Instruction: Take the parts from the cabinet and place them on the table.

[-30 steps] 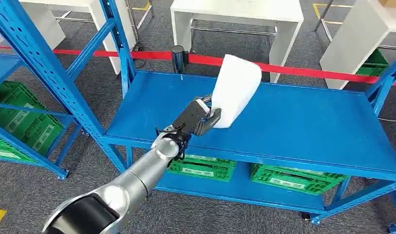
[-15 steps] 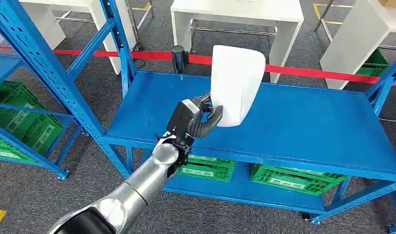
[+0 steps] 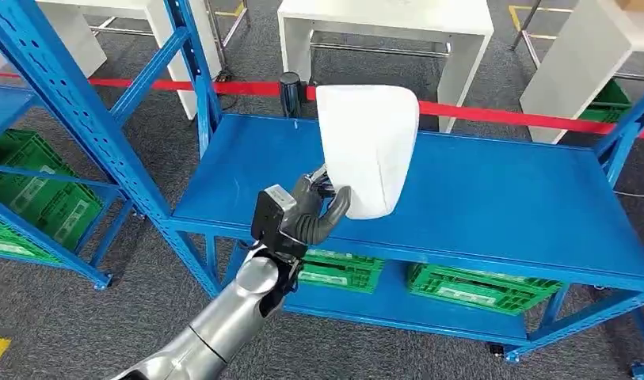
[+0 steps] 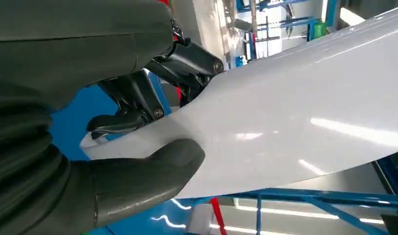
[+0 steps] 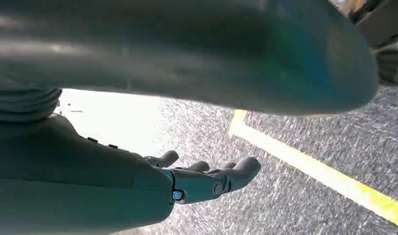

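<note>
A large white curved plastic part (image 3: 367,148) is held upright above the blue shelf table (image 3: 493,198), its lower end near the table's front left. My left hand (image 3: 306,212) grips its bottom edge, thumb on one face and dark fingers behind. In the left wrist view the glossy white part (image 4: 294,117) spans the frame with my thumb (image 4: 148,169) pressed on it. My right hand (image 5: 206,178) hangs over grey carpet, fingers apart and holding nothing.
Green crates (image 3: 469,289) sit on the table's lower shelf. A blue rack (image 3: 57,119) with green crates stands at the left. A red barrier tape (image 3: 508,117) and a black post (image 3: 289,93) run behind the table, with white tables (image 3: 386,20) beyond.
My left hand has drawn back toward me and to the left with the white part, which has turned from tilted right to nearly upright, broad face toward me.
</note>
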Controlling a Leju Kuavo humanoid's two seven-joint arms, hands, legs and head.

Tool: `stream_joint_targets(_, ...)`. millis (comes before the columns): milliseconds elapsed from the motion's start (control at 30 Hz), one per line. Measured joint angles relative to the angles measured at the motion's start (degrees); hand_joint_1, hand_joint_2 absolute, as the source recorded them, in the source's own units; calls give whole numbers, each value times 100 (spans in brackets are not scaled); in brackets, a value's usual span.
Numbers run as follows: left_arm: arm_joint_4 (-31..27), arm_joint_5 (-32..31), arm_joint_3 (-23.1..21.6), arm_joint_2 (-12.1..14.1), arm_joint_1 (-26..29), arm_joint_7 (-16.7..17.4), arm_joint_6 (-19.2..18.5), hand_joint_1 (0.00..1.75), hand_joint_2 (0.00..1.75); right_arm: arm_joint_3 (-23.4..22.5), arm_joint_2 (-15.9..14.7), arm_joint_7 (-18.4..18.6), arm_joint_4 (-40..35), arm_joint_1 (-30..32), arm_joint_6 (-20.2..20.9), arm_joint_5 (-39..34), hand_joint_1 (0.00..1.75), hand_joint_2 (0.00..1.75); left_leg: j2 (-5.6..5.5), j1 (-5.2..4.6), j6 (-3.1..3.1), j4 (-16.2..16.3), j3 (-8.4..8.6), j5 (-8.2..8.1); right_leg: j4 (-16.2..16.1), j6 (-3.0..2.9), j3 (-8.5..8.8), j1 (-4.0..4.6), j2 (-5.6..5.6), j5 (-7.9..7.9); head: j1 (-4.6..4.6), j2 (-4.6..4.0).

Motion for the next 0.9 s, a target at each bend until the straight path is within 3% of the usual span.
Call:
stream_joint_targets(33,-48,-5,0,22,29,2,0,175,175,0,11,0,-2,1,4,20,0,0,-20,-10,-54,-3,-18,22,181,-61,-48,62,58,145,2,0)
stream_joint_targets(100,-157,-35,-4,68,94,-2,-9,175,175,0,11,6,-2,-9,22,38,0,0,-29,-29,-142,14,-36,74,163,-186,-121,59,74,102,-13,0)
stream_joint_targets(167,-231,-70,-4,125,169,0,-17,175,175,0,22,17,0,-4,35,66,0,0,-30,-19,-238,-4,-82,137,133,-301,-187,36,53,189,-11,0)
stream_joint_targets(200,-267,-77,-7,148,199,2,-22,175,175,0,22,22,-2,-11,42,72,0,0,-22,-1,-265,89,-160,-19,131,-348,-236,34,37,240,-17,0)
stream_joint_targets(233,-295,-86,-7,173,225,2,-22,175,175,0,22,24,-2,-10,42,83,0,0,-9,2,-290,359,-264,-343,132,-394,-297,33,37,294,-33,0)
stream_joint_targets(267,-330,-94,-7,188,244,2,-24,175,175,0,22,33,-2,-9,42,90,0,0,-10,6,-313,783,-396,-674,134,-402,-364,39,34,343,-39,0)
stream_joint_targets(300,-347,-103,-7,199,265,2,-24,175,175,0,22,33,-2,-8,44,103,0,0,-9,6,-334,1247,-523,-946,136,-409,-432,49,25,392,-39,0)
stream_joint_targets(333,-365,-110,-7,217,287,2,-26,175,175,0,22,33,-2,-8,52,114,0,0,-9,6,-339,1608,-597,-1093,138,-410,-495,59,15,440,-37,0)
stream_joint_targets(367,-386,-112,-7,238,322,6,-48,175,175,0,22,33,-2,-9,57,133,0,0,-10,5,-335,1765,-564,-1094,141,-407,-558,66,10,491,-37,0)
stream_joint_targets(400,-417,-112,-7,262,364,18,-85,175,175,2,22,33,0,-9,59,145,0,0,-10,5,-319,1666,-406,-989,142,-401,-616,71,9,535,-39,0)
stream_joint_targets(467,-472,-114,-7,280,394,28,-109,175,175,2,22,33,-2,-10,65,153,0,0,-10,-2,-253,809,256,-688,143,-376,-727,80,9,629,-39,0)
stream_joint_targets(500,-505,-114,-7,280,392,31,-114,175,175,2,24,33,-2,-15,66,162,0,0,-13,-16,-203,256,670,-691,147,-355,-750,81,10,673,-39,0)
stream_joint_targets(533,-550,-114,-7,278,393,33,-120,175,175,2,31,33,-2,-12,66,164,0,0,-13,-51,-189,-43,877,-846,146,-309,-782,96,10,707,-39,0)
stream_joint_targets(567,-568,-116,-7,284,397,24,-127,175,175,2,31,33,-2,-10,66,169,0,0,-15,-68,-179,9,810,-729,113,-272,-751,81,7,750,-32,0)
stream_joint_targets(600,-570,-118,-7,293,392,26,-127,175,175,4,33,33,-2,-18,72,169,0,0,-19,-75,-150,-42,771,-746,108,-237,-743,68,7,786,-59,0)
stream_joint_targets(667,-592,-118,-7,293,406,33,-127,175,175,4,46,33,-2,-11,74,169,0,0,-11,-78,-45,-96,736,-654,25,-132,-746,75,15,876,-61,0)
stream_joint_targets(700,-599,-118,-7,291,401,33,-127,175,175,4,44,33,0,-9,74,167,0,0,27,-45,6,-138,756,-566,107,-118,-779,50,15,757,-57,0)
stream_joint_targets(733,-607,-118,-7,289,401,31,-127,175,175,4,44,46,0,-11,74,169,0,0,21,-42,61,-150,683,-498,297,-103,-857,63,12,447,-44,0)
stream_joint_targets(800,-607,-118,-7,289,418,33,-127,175,175,4,46,37,0,-13,74,169,0,0,26,-52,96,-143,527,-371,1075,-62,-1085,65,13,-176,-17,0)
stream_joint_targets(833,-605,-118,-7,295,432,35,-127,175,175,7,46,35,0,-13,74,169,0,0,31,-62,99,-128,434,-313,1492,-47,-1188,67,13,-361,-13,0)
stream_joint_targets(867,-605,-118,-7,295,449,35,-127,175,175,4,46,35,0,-13,74,167,0,0,35,-68,96,-111,343,-259,1718,-42,-1204,68,13,-381,-15,0)
stream_joint_targets(900,-605,-118,-7,295,462,35,-127,175,175,4,44,37,0,-12,74,169,0,0,37,-70,89,-85,250,-206,1695,-45,-1094,69,13,-250,-13,0)
